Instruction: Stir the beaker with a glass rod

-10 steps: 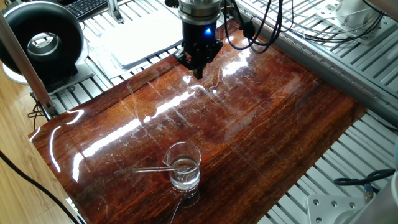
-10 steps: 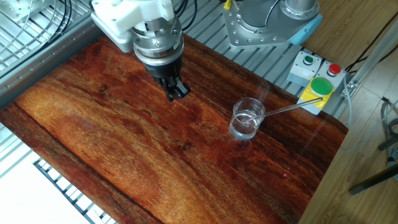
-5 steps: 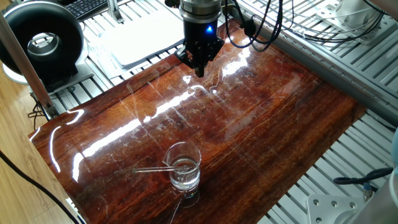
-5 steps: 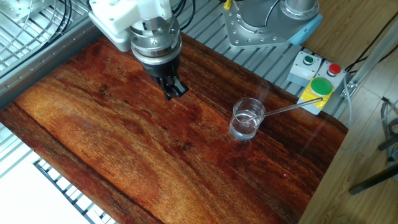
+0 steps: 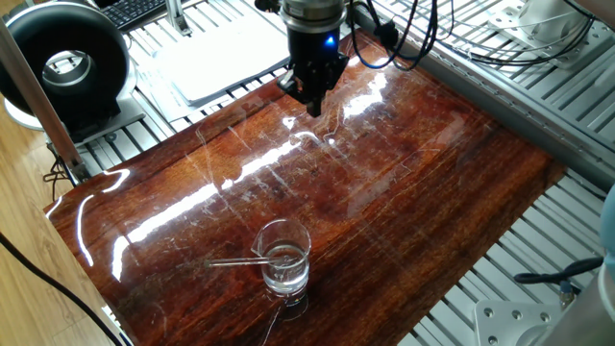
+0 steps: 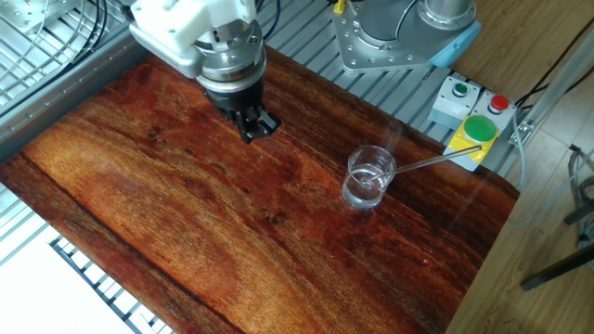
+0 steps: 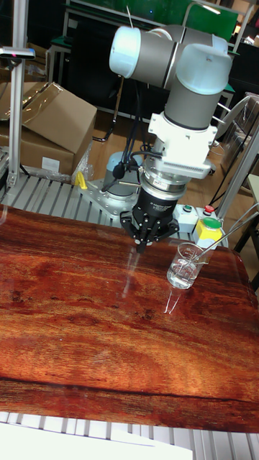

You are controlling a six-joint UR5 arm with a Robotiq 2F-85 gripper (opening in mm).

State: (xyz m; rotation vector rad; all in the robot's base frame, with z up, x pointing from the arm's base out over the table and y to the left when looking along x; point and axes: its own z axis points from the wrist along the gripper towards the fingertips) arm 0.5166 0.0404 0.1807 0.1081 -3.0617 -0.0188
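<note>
The beaker [image 5: 284,258] [image 6: 369,178] [image 7: 184,266] stands upright near one edge of the glossy wooden board, with clear liquid in it. The glass rod [image 5: 231,261] [image 6: 436,161] [image 7: 230,231] rests slanted in it, its lower end in the liquid and its upper end sticking out past the rim. My gripper [image 5: 312,108] [image 6: 252,134] [image 7: 140,246] points down over the board, well away from the beaker. Its fingers are shut together and I see nothing between them.
The wooden board [image 5: 404,183] lies on a slatted metal table. A black round device [image 5: 67,62] and a white tray [image 5: 221,58] sit beyond one end. A button box with a green button [image 6: 480,128] and the arm's base [image 6: 399,32] stand behind the beaker.
My gripper has drifted a little farther from the beaker, still shut. Beaker and rod have not moved.
</note>
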